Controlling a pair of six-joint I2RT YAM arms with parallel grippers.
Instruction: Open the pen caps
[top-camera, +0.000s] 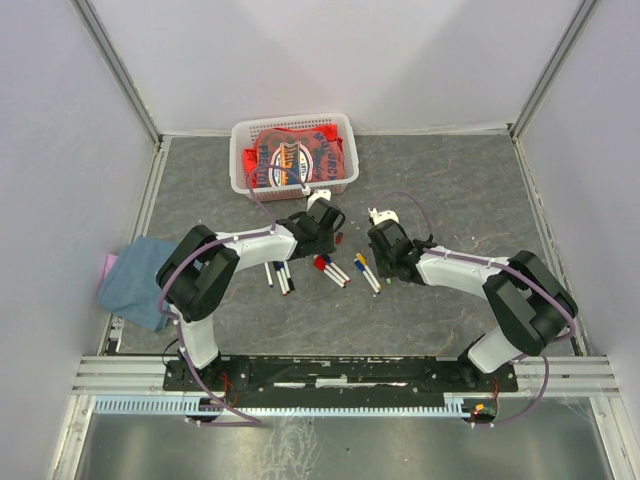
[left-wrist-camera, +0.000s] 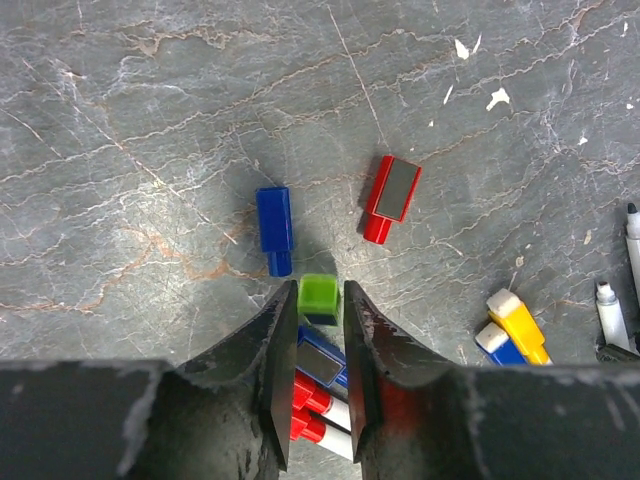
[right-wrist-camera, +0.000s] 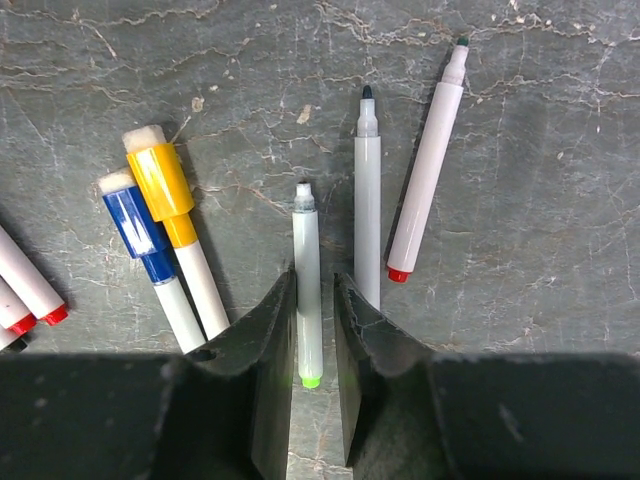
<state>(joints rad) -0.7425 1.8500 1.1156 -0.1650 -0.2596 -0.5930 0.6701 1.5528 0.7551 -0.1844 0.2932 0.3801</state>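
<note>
My left gripper (top-camera: 322, 222) (left-wrist-camera: 321, 290) is slightly open around a green pen cap (left-wrist-camera: 320, 297) at its fingertips, low over the table. A blue cap (left-wrist-camera: 273, 228) and a red cap (left-wrist-camera: 391, 195) lie loose just beyond it. Capped red pens (left-wrist-camera: 325, 425) lie under the jaws. My right gripper (top-camera: 383, 242) (right-wrist-camera: 313, 280) straddles an uncapped green pen (right-wrist-camera: 306, 260). The pen rests against the left finger, with a gap at the right finger. Two more uncapped pens (right-wrist-camera: 367, 200) (right-wrist-camera: 428, 160) lie to its right, and capped yellow (right-wrist-camera: 165, 190) and blue (right-wrist-camera: 135, 225) pens to its left.
A white basket (top-camera: 240, 160) holding a red bag stands at the back of the table. A blue cloth (top-camera: 135, 280) lies at the left edge. More pens (top-camera: 278, 275) lie in front of the left arm. Grey walls enclose the table.
</note>
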